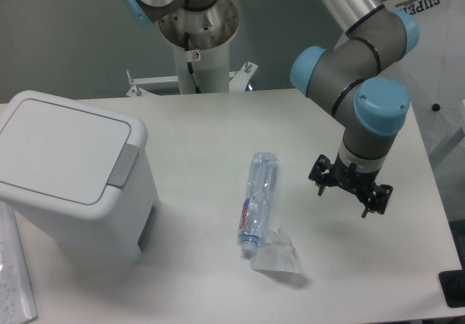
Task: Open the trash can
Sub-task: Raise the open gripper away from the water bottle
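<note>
The trash can is a white boxy bin at the left of the table. Its flat lid lies shut, and a grey push latch sits on the lid's right edge. My gripper hangs over the right part of the table, far from the bin and right of the bottle. Its two dark fingertips point down, spread apart, with nothing between them.
A clear plastic bottle lies on its side mid-table, with a crumpled clear wrapper by its cap end. The arm's base column stands at the back. A flat sheet lies at the front left edge.
</note>
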